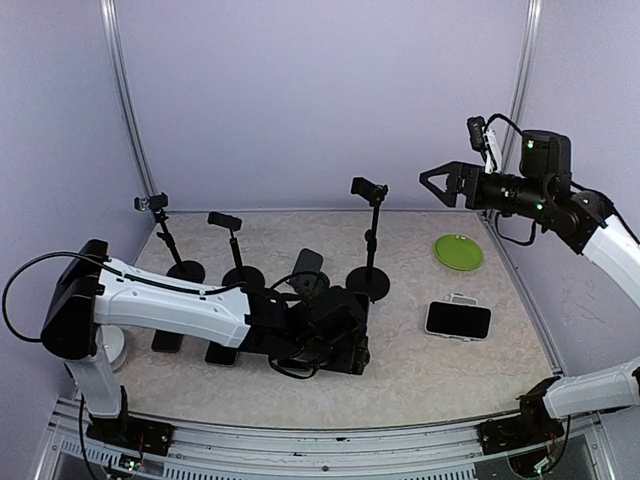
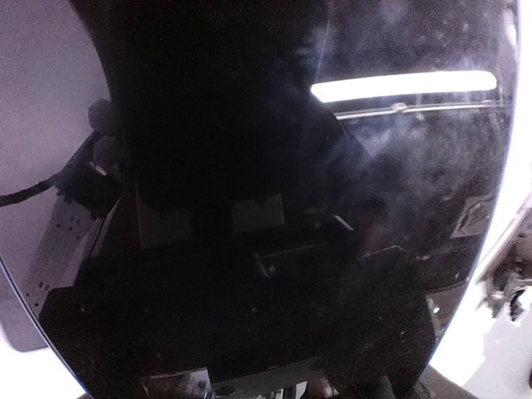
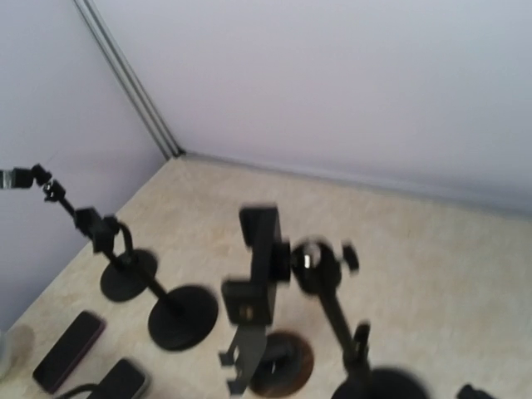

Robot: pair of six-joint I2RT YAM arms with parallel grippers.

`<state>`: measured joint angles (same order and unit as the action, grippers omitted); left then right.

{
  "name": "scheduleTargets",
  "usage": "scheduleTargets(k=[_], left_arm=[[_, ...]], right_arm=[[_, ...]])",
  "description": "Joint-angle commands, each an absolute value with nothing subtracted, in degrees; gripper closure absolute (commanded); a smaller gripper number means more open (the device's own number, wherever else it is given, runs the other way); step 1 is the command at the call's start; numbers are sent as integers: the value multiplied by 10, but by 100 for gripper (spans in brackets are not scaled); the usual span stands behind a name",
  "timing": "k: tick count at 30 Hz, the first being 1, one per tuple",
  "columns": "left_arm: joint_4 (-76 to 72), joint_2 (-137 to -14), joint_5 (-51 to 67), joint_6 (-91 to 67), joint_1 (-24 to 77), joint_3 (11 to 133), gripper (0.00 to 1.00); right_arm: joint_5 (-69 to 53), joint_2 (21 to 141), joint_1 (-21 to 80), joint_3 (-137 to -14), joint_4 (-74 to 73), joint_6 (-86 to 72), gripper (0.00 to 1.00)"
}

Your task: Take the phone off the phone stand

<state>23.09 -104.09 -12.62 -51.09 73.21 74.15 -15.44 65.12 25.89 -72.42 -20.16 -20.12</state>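
Observation:
A glossy black phone screen [image 2: 274, 208] fills the left wrist view and hides my left fingers. From above, my left gripper [image 1: 325, 315] is a dark mass low at the table's middle, with a dark slab [image 1: 307, 268] standing tilted just beyond it. I cannot tell whether the jaws hold anything. My right gripper [image 1: 440, 185] hangs high at the right, open and empty. Left of it stands a tall phone stand [image 1: 370, 240] whose clamp [image 3: 266, 249] is empty. A phone [image 1: 458, 320] lies flat on the table at the right.
Two shorter stands [image 1: 162, 235] [image 1: 233, 250] stand at the back left. Two phones [image 1: 167, 340] [image 1: 220, 352] lie flat by the left arm. A green plate [image 1: 458, 252] sits at the back right. A brown round base [image 3: 283, 366] shows low in the right wrist view.

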Motion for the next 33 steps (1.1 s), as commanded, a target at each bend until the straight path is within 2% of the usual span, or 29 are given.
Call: scheduleTargets(k=[1,6,15,19,25,29,33], left_arm=[[282,-1105,-111,-552,743,830,84],[334,-1169,-102,-583,748,901,83],[355,-1218,-87,-618,743,945,77],[401,-1266,-84,-624,743,999,76],[417,-1294,-88,-650,740,1015,76],[443,-1321,-99,-653,740,1052,71],[476,-1343,-103,-657,740,1081,61]], right_arm=[[-165,624,252,-688,-205,-240,0],[-164,598,252,-658,-206,-252,0],[-156,574,251,-634,-221,-259,1],[-155,566,251,-626,-226,-273,1],[-165,555,250,-611,-235,-290,4],[-170,548,250,-602,-238,-295,4],[-169,545,251,-602,-246,-294,4]])
